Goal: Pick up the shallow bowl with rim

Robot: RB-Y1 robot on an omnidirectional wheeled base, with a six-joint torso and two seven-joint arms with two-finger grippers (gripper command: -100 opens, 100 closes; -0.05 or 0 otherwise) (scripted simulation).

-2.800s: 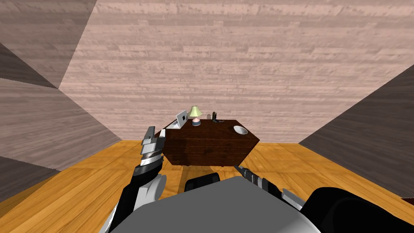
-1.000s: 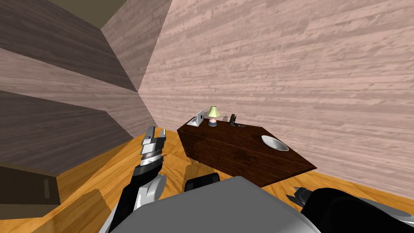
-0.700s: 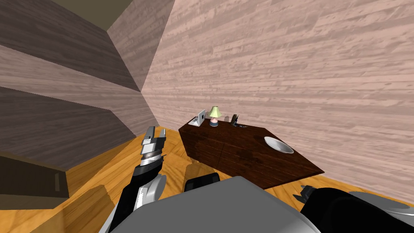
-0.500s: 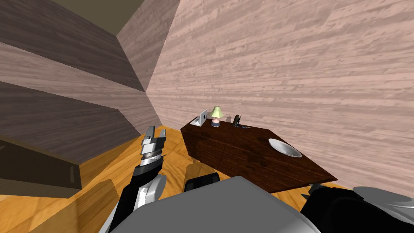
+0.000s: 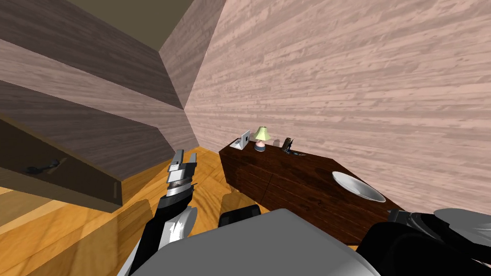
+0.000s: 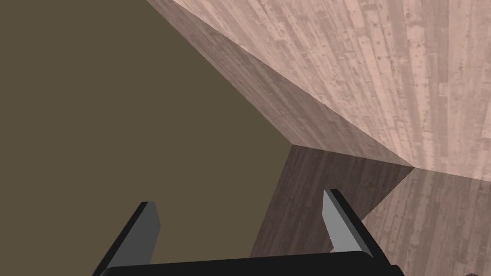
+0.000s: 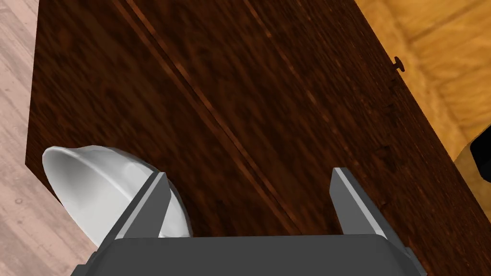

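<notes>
Bowl (image 7: 91,187) on dresser (image 7: 239,96) — partly hidden behind right jaws, spread wide; left jaws wide too.

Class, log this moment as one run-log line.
phase: pre-grasp | bowl: on dresser, untouched | right end effector: open, beside bowl | left end effector: open, raised

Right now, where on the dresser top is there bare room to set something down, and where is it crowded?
The widest bare patch on the dresser top lies between the small dark object and the white bowl. A narrower strip runs between the bowl and the front edge, facing the open right hand. The far end is crowded: white panel, lamp, small dark object.
</notes>
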